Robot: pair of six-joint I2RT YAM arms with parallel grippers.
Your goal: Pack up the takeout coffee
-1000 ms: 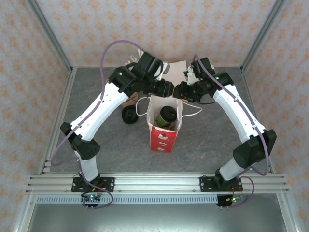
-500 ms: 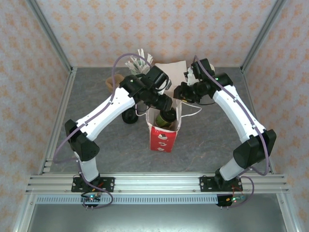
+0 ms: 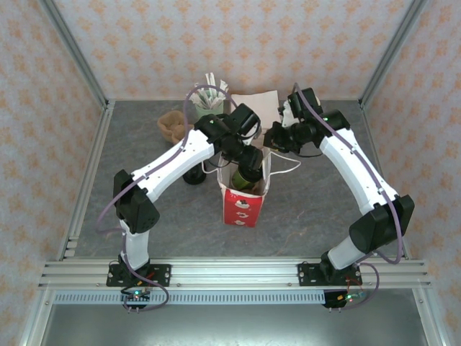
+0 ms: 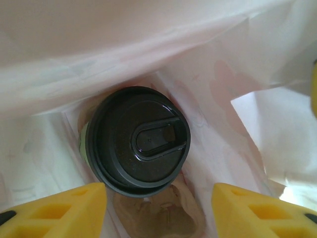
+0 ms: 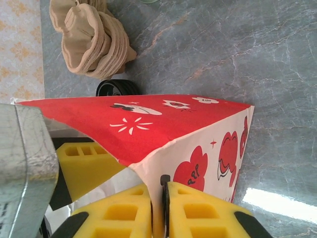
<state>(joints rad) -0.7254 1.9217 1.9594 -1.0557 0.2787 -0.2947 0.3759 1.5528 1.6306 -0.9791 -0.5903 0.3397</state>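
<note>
The takeout coffee (image 4: 137, 141), a dark cup with a round black lid, stands upright inside the red-and-white paper bag (image 3: 241, 205). My left gripper (image 4: 158, 196) reaches down into the bag's mouth and is open, its yellow fingers (image 4: 64, 210) apart just above the lid and not touching it. From above, the left gripper (image 3: 248, 167) covers part of the cup. My right gripper (image 5: 158, 198) is shut on the bag's (image 5: 198, 124) rim, pinching the paper wall at the corner, and from above it (image 3: 272, 140) sits at the bag's back right edge.
A stack of brown paper holders (image 5: 94, 39) and a loose black lid (image 5: 116, 88) lie left of the bag. A pale bundle (image 3: 210, 94) and a cardboard sheet (image 3: 256, 102) stand at the back wall. The bag's white string handles (image 3: 288, 167) stick out to the left and right.
The left arm dipped into the bag, then its jaws widened and left the cup standing inside. The right gripper closed on the bag's rim.
</note>
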